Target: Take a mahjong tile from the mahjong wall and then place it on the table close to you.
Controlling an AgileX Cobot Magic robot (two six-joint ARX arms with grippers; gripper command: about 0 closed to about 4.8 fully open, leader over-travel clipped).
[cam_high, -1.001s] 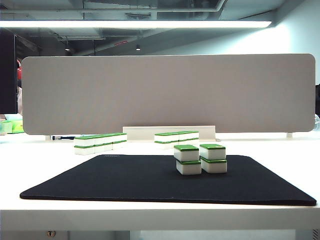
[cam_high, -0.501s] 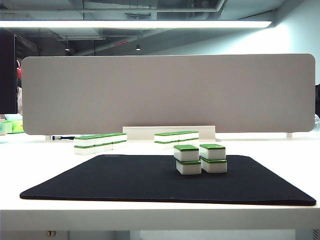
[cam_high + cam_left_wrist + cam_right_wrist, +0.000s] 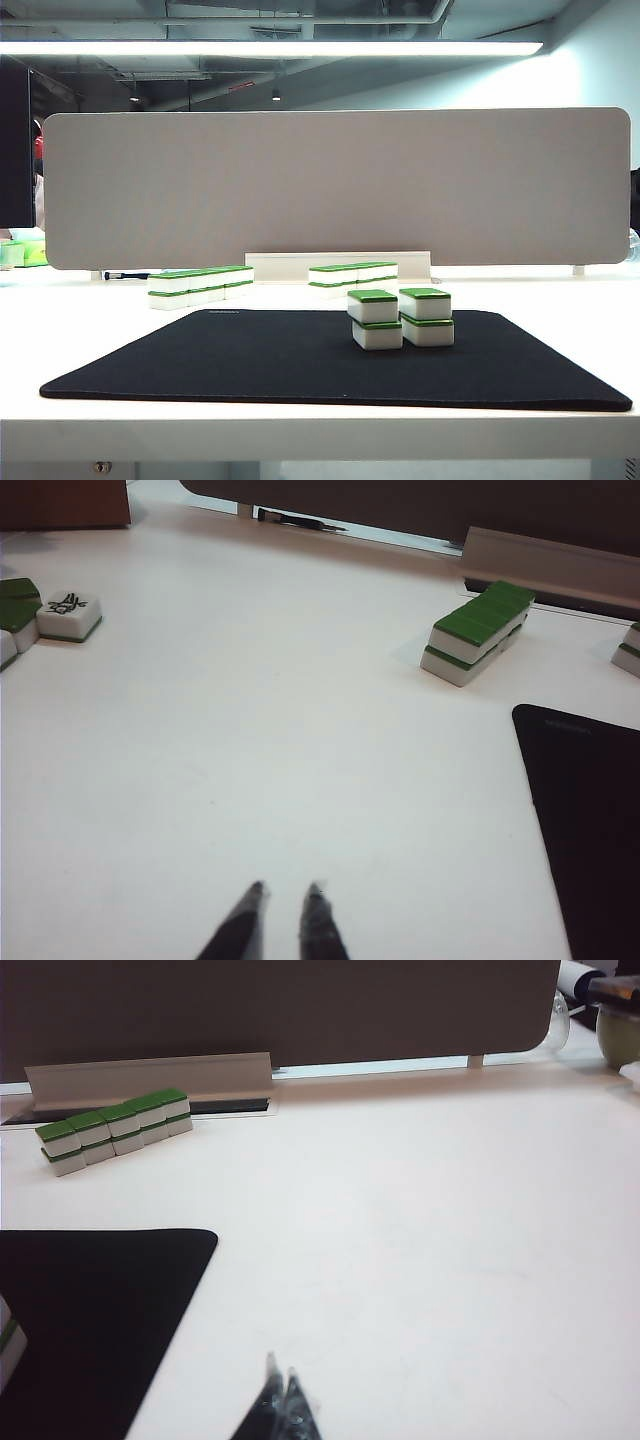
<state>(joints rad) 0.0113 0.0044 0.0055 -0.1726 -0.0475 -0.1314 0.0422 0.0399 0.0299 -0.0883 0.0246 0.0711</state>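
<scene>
Nothing has moved on the table [image 3: 560, 300] since the earlier frame.
Left pincer [image 3: 285, 892] hovers low over bare white table, tips slightly apart, empty; right pincer [image 3: 279, 1372] likewise, tips together. The wall [image 3: 115, 1129] sits beyond the mat [image 3: 300, 360], before the grey divider [image 3: 340, 185].

The white table [image 3: 110, 300] is largely covered at its front by a thin black mat [image 3: 250, 360]. Behind the mat's far edge, two double-height rows of green-topped mahjong tiles are set directly on the table: one mahjong wall [image 3: 200, 284] beyond the mat's far left corner, another row [image 3: 352, 277] beyond the middle of that edge. On the mat, just right of its centre, two lone two-tile stacks [image 3: 401, 318] are placed side by side. Well to the left of the mat, a face-up tile [image 3: 69, 614] is seen beside other tiles on the table.
</scene>
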